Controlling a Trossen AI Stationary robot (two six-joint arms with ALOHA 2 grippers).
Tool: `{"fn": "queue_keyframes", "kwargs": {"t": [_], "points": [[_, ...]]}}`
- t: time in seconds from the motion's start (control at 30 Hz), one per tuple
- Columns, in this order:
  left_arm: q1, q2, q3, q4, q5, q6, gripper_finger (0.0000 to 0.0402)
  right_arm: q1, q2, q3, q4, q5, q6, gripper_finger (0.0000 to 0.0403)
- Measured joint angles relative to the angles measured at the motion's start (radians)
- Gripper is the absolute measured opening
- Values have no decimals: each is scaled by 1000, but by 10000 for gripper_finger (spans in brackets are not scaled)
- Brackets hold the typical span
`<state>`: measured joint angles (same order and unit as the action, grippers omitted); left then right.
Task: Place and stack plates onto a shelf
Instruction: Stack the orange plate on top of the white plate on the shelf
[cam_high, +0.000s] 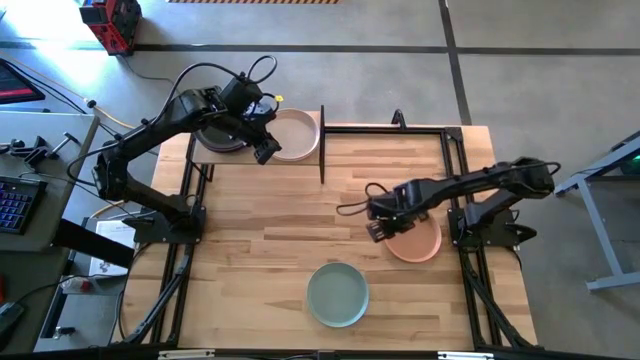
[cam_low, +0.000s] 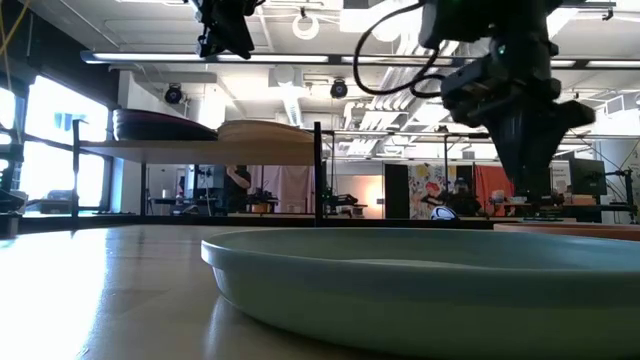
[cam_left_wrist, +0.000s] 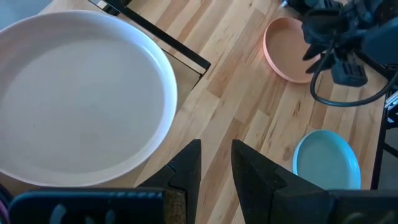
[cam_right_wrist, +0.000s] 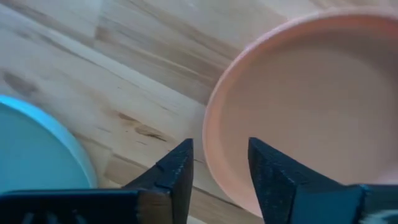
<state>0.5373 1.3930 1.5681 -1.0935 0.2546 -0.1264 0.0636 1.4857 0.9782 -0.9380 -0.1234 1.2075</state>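
On the shelf (cam_high: 300, 162) at far left a dark plate (cam_high: 218, 137) sits beside the cream plate (cam_high: 293, 135), the left gripper (cam_high: 264, 151) over its rim, jaws slightly apart and empty, while the right gripper (cam_high: 378, 231) straddles the terracotta plate (cam_high: 420, 243) rim, jaws spread, the sage plate (cam_high: 337, 293) nearer the front edge.

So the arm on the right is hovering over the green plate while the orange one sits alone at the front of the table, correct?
Not quite: it is the reverse. The high view shows the right gripper over the rim of the orange plate, fingers apart, while the green plate sits alone at the front of the table.
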Motion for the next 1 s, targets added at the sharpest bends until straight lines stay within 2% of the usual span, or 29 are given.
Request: {"fn": "queue_keyframes", "kwargs": {"t": [0.17,0.37,0.67,1.0], "points": [[0,0,0,0,0,0,76,33,0,-72,92,11,89,142],[0,0,0,0,0,0,76,50,7,-131,203,6,121,142],[0,0,0,0,0,-1,76,51,19,-143,218,17,66,142],[0,0,0,0,-5,-1,76,55,126,-143,234,-10,0,142]]}}
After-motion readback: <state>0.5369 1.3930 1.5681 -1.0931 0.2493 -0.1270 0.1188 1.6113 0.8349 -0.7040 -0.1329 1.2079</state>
